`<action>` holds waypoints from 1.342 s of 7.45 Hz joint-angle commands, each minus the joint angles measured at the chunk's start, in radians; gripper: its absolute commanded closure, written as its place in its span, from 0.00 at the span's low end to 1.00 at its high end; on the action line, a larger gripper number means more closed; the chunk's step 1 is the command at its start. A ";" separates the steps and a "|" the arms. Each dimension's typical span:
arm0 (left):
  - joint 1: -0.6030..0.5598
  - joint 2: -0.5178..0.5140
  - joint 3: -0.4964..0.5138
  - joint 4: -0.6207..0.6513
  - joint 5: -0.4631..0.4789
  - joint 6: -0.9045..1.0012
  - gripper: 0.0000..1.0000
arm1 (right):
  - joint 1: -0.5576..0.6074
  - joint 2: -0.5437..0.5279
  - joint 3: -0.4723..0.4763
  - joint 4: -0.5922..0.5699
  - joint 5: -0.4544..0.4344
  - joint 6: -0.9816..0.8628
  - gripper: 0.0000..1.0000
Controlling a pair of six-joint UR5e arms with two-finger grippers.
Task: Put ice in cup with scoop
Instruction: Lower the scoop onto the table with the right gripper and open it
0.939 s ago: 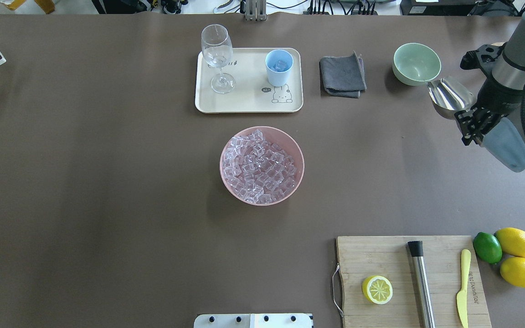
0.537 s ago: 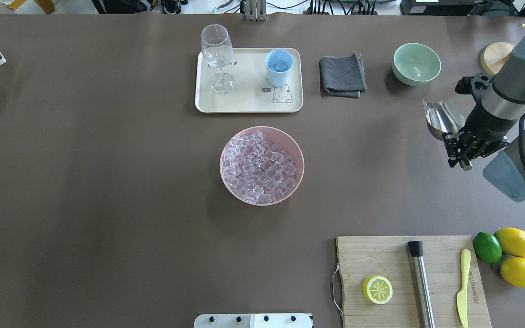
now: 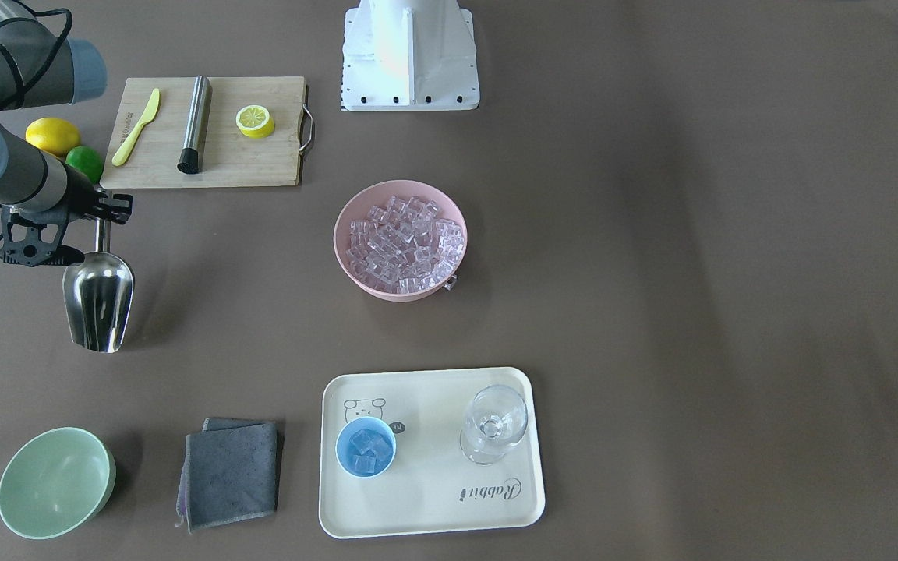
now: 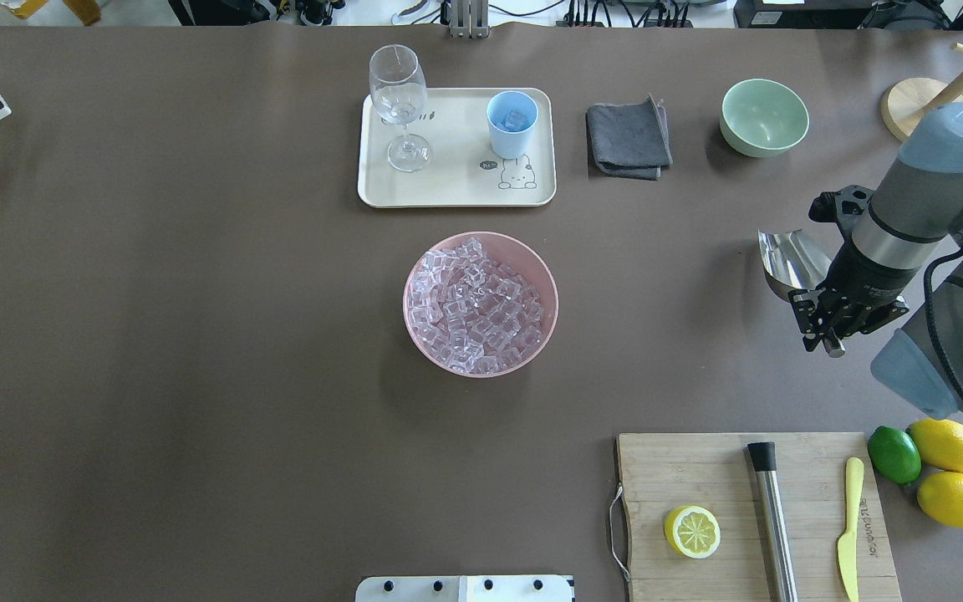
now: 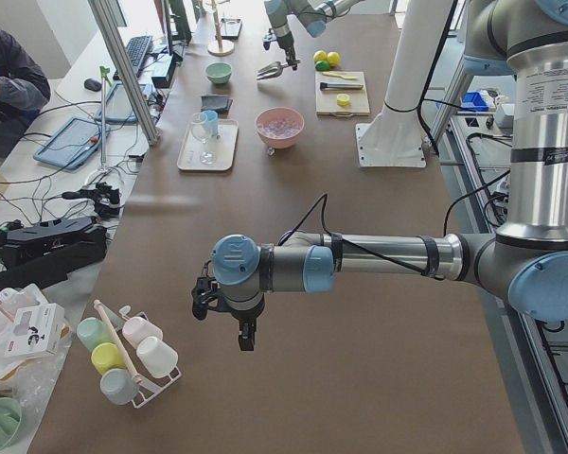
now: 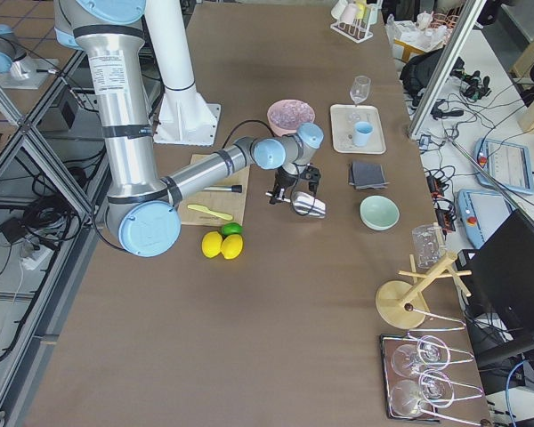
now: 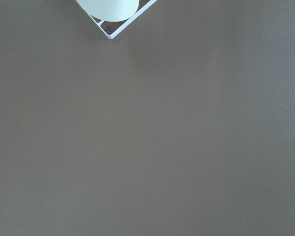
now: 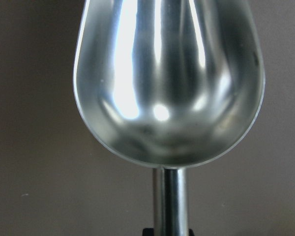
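Scoop (image 4: 787, 259) is gripped by its handle in the right gripper (image 4: 824, 324), well right of the ice (image 4: 479, 305) bowl (image 4: 427, 355); the left gripper (image 5: 246, 335) is empty, but whether it is open or closed cannot be told.

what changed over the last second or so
The right gripper, shut on the empty scoop, carried it away from the green bowl, back toward the robot's side of the table and slightly toward the middle. Nothing was picked up or let go. The cup with its few cubes, the pink bowl of ice and the tray stayed put.
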 commanded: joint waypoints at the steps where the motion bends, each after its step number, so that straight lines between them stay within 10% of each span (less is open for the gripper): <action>1: 0.000 0.000 -0.001 0.000 -0.001 0.000 0.01 | -0.024 -0.011 -0.006 0.000 0.021 0.003 1.00; 4: 0.000 0.001 -0.001 -0.001 -0.019 0.000 0.01 | -0.033 -0.011 -0.011 0.000 0.029 0.000 0.91; 5: 0.000 0.001 -0.001 -0.001 -0.019 0.000 0.01 | -0.033 -0.011 -0.011 0.000 0.031 0.000 0.20; 6: 0.000 0.001 -0.001 -0.001 -0.021 0.000 0.01 | -0.033 -0.011 -0.012 0.002 0.031 -0.003 0.00; 10: 0.000 0.004 0.004 -0.001 -0.021 0.000 0.01 | 0.002 -0.006 0.000 0.003 0.029 -0.005 0.00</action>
